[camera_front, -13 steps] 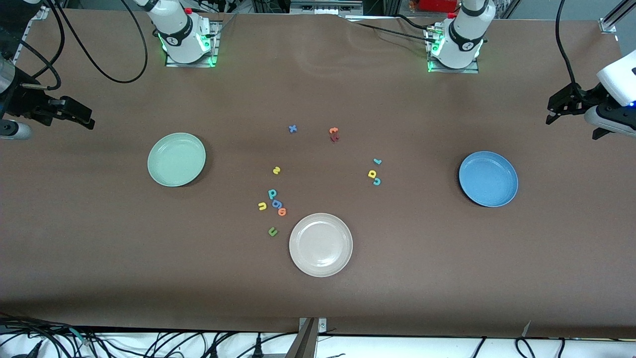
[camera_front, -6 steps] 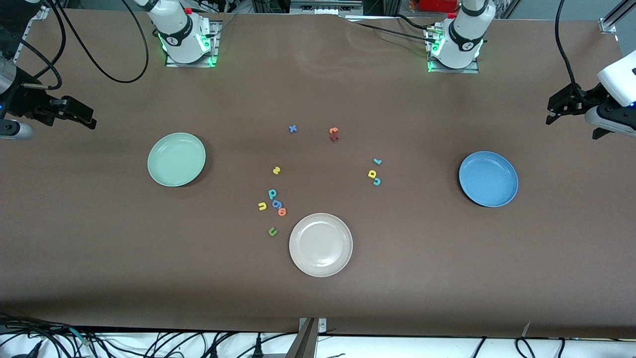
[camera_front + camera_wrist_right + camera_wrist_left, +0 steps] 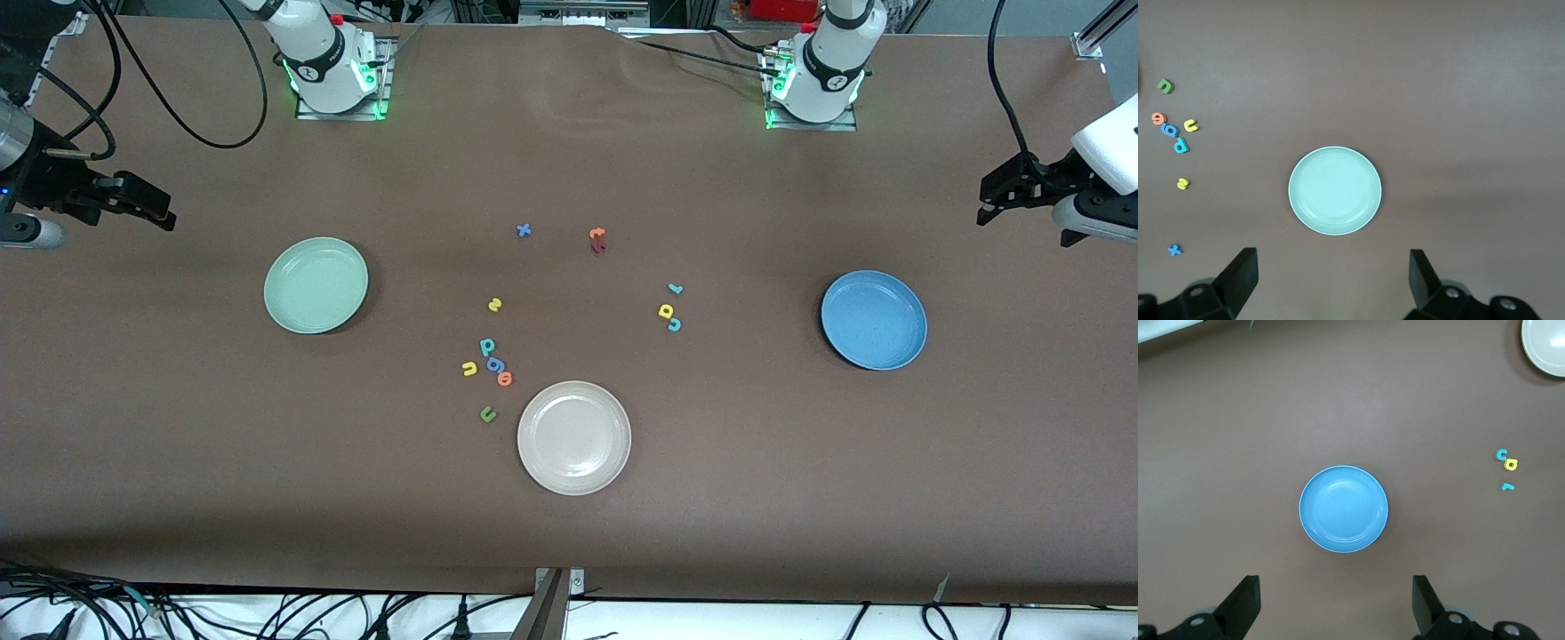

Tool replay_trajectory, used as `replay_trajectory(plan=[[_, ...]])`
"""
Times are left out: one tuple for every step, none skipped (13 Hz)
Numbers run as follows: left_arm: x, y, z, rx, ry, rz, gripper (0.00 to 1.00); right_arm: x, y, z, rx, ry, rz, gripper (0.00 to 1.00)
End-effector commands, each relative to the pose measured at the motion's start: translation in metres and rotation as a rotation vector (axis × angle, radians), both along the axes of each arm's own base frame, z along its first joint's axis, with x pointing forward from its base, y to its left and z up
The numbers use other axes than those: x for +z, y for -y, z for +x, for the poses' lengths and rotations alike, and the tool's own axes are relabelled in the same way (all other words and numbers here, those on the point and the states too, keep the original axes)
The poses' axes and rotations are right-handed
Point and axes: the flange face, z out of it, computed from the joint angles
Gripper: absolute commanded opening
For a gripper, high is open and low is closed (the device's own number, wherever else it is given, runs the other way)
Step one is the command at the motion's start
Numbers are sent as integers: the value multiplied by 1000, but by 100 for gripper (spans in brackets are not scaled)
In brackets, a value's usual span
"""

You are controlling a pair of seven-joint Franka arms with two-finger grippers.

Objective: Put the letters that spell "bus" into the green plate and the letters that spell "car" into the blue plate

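The green plate (image 3: 316, 284) (image 3: 1335, 190) lies toward the right arm's end, the blue plate (image 3: 873, 320) (image 3: 1343, 509) toward the left arm's end; both are empty. Mid-table lie the teal b (image 3: 487, 347) (image 3: 1181, 145), yellow u (image 3: 469, 368) and yellow s (image 3: 495, 305). Closer to the blue plate sit the teal r (image 3: 675, 288), yellow a (image 3: 666, 311) (image 3: 1511, 464) and teal c (image 3: 674, 324). My right gripper (image 3: 162, 213) (image 3: 1331, 283) hangs open and empty beside the green plate. My left gripper (image 3: 985, 203) (image 3: 1336, 607) hangs open and empty beside the blue plate.
A beige plate (image 3: 573, 437) lies nearest the front camera. Other letters: a blue one (image 3: 496, 364) and an orange one (image 3: 505, 379) by the b, a dark green u (image 3: 487, 413), a blue x (image 3: 524, 230), and an orange-and-red pair (image 3: 597, 240).
The right gripper has crept slightly toward the table's middle and the left arm has shifted a little. Plates and letters have not moved.
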Motion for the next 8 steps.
replay_trajectory(plan=[[8, 0, -1, 26, 10, 5, 100, 2, -2, -5, -11, -7, 14, 100], [7, -1, -1, 29, 9, 4, 100, 2, -3, -5, -11, -8, 15, 100], [7, 0, -1, 34, 9, 4, 100, 2, -3, -5, -11, -7, 15, 100], [7, -1, -1, 54, 10, 4, 100, 2, -3, -5, -11, -8, 15, 100], [7, -1, -1, 66, 10, 4, 100, 1, -3, -5, -12, -10, 17, 100], [7, 0, -1, 68, 10, 3, 100, 1, -1, -5, -15, -10, 18, 100], [7, 0, -1, 69, 9, -1, 100, -2, -1, -5, -10, -18, 17, 100], [6, 1, -1, 71, 7, -10, 100, -4, -2, -6, -12, -36, 18, 100]])
